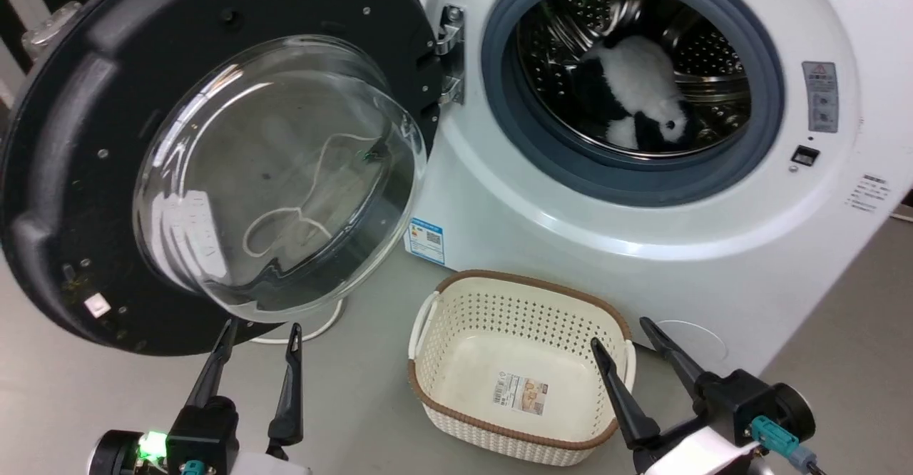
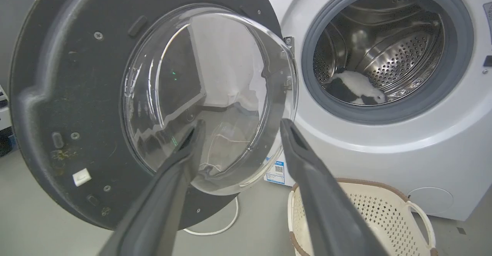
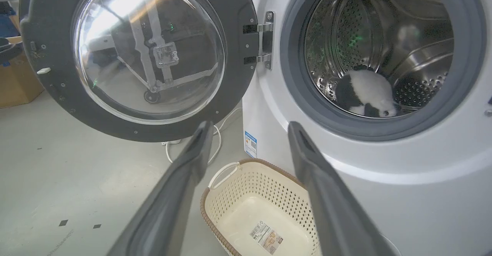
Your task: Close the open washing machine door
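Just beyond the left tool (image 1: 262,325) hangs the open washing machine door (image 1: 71,140).

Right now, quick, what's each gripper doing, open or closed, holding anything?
Left gripper: open, holding nothing, near the washing machine door.
Right gripper: open, holding nothing.

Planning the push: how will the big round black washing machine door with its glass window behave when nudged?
The round black washing machine door will probably swing rigidly about its metal hinge, not flex. Its bulging clear glass window looks slick, so a push may slide there.
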Available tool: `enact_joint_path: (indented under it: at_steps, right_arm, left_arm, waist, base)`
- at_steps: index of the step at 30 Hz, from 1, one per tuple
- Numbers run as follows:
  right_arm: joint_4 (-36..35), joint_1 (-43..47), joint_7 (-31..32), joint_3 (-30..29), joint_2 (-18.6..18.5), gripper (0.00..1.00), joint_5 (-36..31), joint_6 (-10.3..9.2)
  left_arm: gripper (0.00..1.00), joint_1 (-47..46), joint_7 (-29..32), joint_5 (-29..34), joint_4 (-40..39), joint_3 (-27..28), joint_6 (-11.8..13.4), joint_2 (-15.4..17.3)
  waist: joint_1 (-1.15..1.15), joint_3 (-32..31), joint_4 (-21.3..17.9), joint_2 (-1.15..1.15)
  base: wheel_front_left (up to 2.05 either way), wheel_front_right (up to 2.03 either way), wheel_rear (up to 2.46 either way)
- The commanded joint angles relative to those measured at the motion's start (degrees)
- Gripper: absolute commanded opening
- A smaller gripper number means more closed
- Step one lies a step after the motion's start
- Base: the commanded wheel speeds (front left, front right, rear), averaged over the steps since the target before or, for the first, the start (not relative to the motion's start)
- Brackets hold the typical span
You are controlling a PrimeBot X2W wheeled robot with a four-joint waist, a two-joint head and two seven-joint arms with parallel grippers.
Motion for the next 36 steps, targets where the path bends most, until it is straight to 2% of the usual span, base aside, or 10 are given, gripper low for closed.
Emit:
enact_joint_path:
  at_steps: [1, 14, 15, 21, 24, 27, 30, 33, 36]
  right_arm:
    - [0.41, -0.82, -0.50, 0.35, -0.25, 1.00, 0.09, 0.04]
    - [1.42, -0.37, -2.06, 1.44, -0.50, 1.00, 0.22, 0.05]
    - [1.46, -0.12, -2.41, 1.46, -0.54, 1.00, 0.19, 0.05]
    - [1.00, 0.39, -3.13, 1.21, -0.78, 1.00, -0.51, 0.05]
    - [0.56, 0.81, -3.49, 0.44, -0.92, 1.00, -0.89, 0.05]
    - [0.04, 1.45, -3.85, -0.28, -1.02, 1.00, -1.39, 0.05]
    - [-0.25, 1.27, -4.21, 0.16, -1.26, 1.00, -1.85, 0.05]
    - [-0.52, 0.46, -4.57, 0.95, -1.84, 1.00, -1.90, 0.06]
    - [-0.54, -0.26, -4.72, 1.07, -2.22, 1.00, -2.06, 0.06]
  left_arm:
    - [1.00, 0.94, -0.62, -0.34, -0.41, -0.04, 0.13, 0.23]
    - [1.00, 1.68, -2.17, -1.05, -0.37, 0.18, -0.34, -0.08]
    - [0.00, 1.41, -2.53, -2.45, -1.07, 1.08, -0.86, -0.61]
    - [0.00, -0.41, -3.25, -7.52, -4.14, 5.62, -3.92, -2.13]
    - [0.00, -3.15, -3.61, -17.51, -5.47, 10.73, -5.94, -3.77]
    - [0.00, -7.58, -3.97, -21.89, -5.11, 13.96, -7.76, -0.84]
    - [0.00, -13.76, -2.46, -30.14, -2.83, 19.46, -8.33, 3.12]
    - [0.00, -20.69, 2.92, -38.70, 2.28, 24.94, -8.49, 8.32]
    - [0.00, -27.39, 9.79, -45.90, 9.94, 29.21, -7.18, 13.52]
  waist:
    - [0.00, -0.01, 0.38, 0.00]
    - [0.00, 0.17, 3.63, 0.00]
    - [0.00, 0.51, 4.47, 0.00]
    - [0.00, 2.19, 5.97, 0.00]
    - [0.00, 3.32, 6.74, 0.00]
    - [0.00, 4.39, 7.52, 0.00]
    - [0.00, 6.08, 7.00, 0.00]
    - [0.00, 7.87, 6.16, 0.00]
    - [0.00, 9.38, 4.89, 0.00]
  base:
    - [0.00, 0.00, 0.00]
    - [0.00, 0.00, 0.00]
    - [0.00, 0.00, 0.00]
    - [0.00, 0.00, 0.00]
    - [0.00, 0.00, 0.00]
    - [0.00, 0.00, 0.00]
    - [0.00, 0.00, 0.00]
    - [0.00, 0.00, 0.00]
    - [0.00, 0.00, 0.00]
